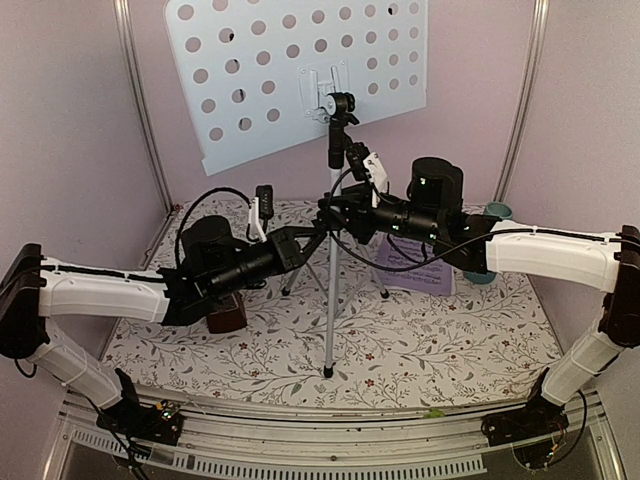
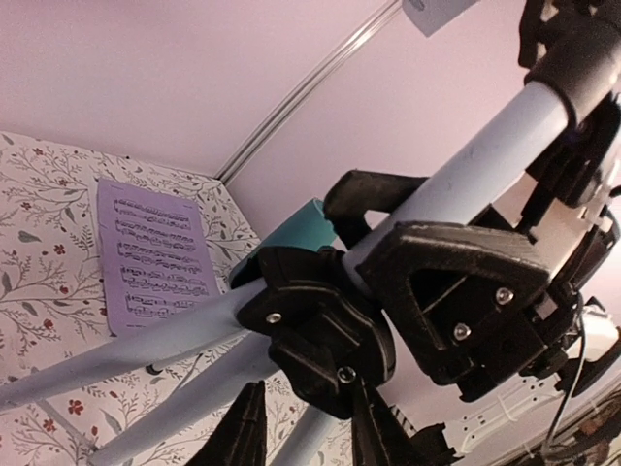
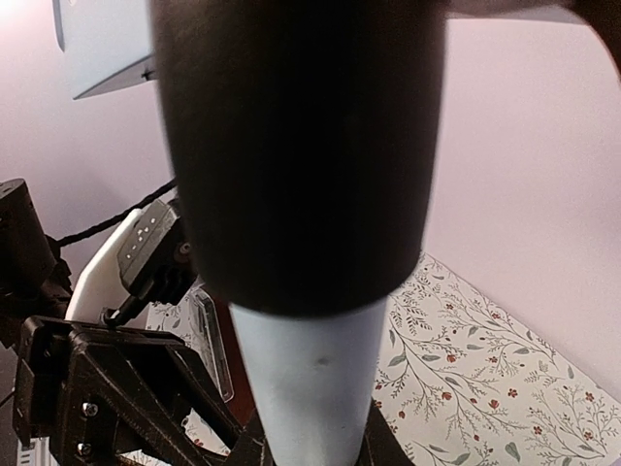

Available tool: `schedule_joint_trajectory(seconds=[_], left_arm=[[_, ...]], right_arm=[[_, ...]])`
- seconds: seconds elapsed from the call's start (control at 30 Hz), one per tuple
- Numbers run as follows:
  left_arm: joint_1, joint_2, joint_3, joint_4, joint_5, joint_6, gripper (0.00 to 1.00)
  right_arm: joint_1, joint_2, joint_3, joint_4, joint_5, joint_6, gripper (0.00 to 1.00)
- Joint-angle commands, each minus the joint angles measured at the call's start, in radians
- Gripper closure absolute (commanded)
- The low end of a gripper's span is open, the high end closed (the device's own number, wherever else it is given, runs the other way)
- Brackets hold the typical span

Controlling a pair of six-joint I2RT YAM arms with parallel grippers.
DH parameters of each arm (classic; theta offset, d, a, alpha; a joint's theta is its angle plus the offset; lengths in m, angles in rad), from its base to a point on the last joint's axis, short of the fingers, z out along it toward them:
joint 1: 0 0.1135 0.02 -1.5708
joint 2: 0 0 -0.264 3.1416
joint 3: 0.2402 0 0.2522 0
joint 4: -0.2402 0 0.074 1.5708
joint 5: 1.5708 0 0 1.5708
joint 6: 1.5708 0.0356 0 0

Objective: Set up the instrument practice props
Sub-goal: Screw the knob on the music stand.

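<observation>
The right gripper (image 1: 340, 213) is clamped on the pole (image 1: 331, 300) of the stand (image 1: 310, 130), one black finger on each side of the pale tube. You see that from the left wrist, where the right gripper (image 2: 417, 243) shows just above the black hub (image 2: 310, 330) that the legs splay from. The right wrist's own view is filled by the pole and its dark sleeve, but the black fingertips show at the bottom edge, one on each side of the tube.

The left gripper (image 1: 305, 240) reaches in at hub height from the other side. In its wrist view its fingers (image 2: 243, 437) stand apart at the bottom edge with a stand tube between them. I cannot tell whether they press it or merely straddle it.

From above, the stand is upright in the middle of the table (image 1: 450, 340), with its perforated desk tilted up high near the back wall.

The sheet (image 1: 420, 270) lies flat on the cloth to the right of the legs, partly under the right arm. The left wrist view shows the sheet (image 2: 155, 257) clearly enough to make out its printed staves.

The metronome (image 1: 227, 315) sits on the table under the left arm and appears from above and, in part, behind the pole in the right wrist view. A teal cup (image 1: 498, 211) stands at the back right, behind the right arm.
</observation>
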Motion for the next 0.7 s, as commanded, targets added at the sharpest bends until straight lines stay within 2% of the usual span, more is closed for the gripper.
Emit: schedule_joint_trajectory(seconds=[0.0, 0.3, 0.67], left_arm=[[0.049, 0.0, -0.057, 0.107, 0.014, -0.192, 0.7], [0.074, 0.054, -0.058, 0.192, 0.06, -0.305, 0.74], [0.081, 0.076, -0.021, 0.154, 0.123, -0.269, 0.76]], right_arm=[[0.036, 0.069, -0.052, -0.233, -0.052, -0.001, 1.0], [0.035, 0.07, -0.052, -0.232, -0.055, 0.0, 1.0], [0.035, 0.073, -0.054, -0.235, -0.055, -0.002, 1.0]])
